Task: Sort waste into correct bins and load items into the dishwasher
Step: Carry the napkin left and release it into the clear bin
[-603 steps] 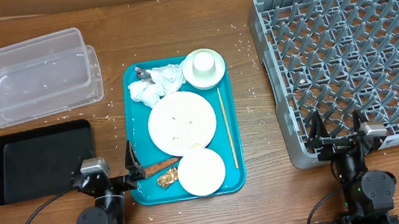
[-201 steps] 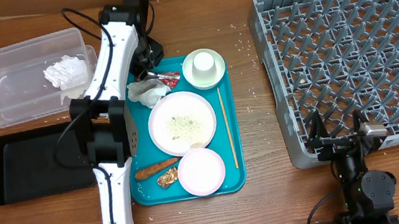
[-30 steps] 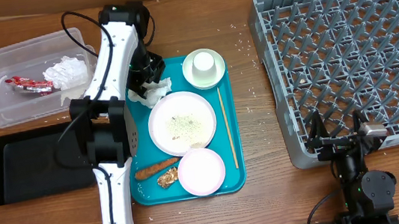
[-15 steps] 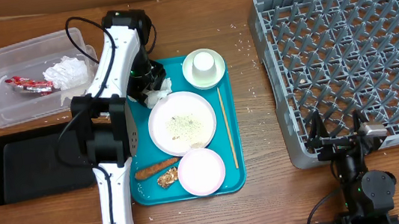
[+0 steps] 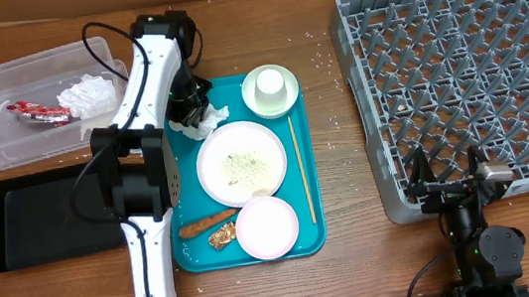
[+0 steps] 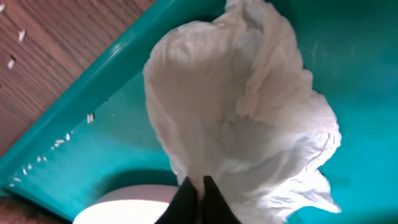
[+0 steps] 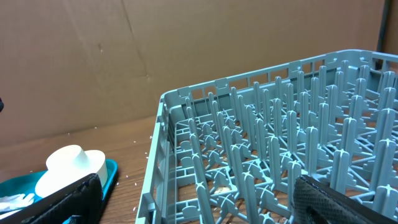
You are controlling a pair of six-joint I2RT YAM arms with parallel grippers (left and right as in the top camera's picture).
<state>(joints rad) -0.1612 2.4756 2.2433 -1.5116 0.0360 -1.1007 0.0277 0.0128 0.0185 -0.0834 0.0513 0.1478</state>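
Note:
My left gripper [image 5: 190, 112] is shut on a crumpled white napkin [image 5: 206, 123] at the far left corner of the teal tray [image 5: 188, 177]. In the left wrist view the black fingertips [image 6: 186, 202] pinch the napkin [image 6: 236, 112] above the tray floor [image 6: 354, 68]. A flat plate [image 5: 241, 161] with rice grains, a bowl [image 5: 266, 226] and a cup [image 5: 270, 88] sit on the tray, with an orange-brown strip [image 5: 208, 223] and a golden lump [image 5: 221, 236]. My right gripper [image 5: 445, 180] stands open at the near edge of the grey rack [image 5: 465, 66], nothing between its fingers [image 7: 62, 199].
The clear tub [image 5: 4, 143] at the far left holds a napkin [image 5: 86, 92] and a red wrapper [image 5: 36, 112]. A black tray [image 5: 52, 213] lies in front of it. A thin wooden stick [image 5: 301, 169] lies along the teal tray's right side. Rice grains dot the table.
My left gripper has closed on the napkin at the tray's far left corner, after hovering open over it. The right arm has not moved.

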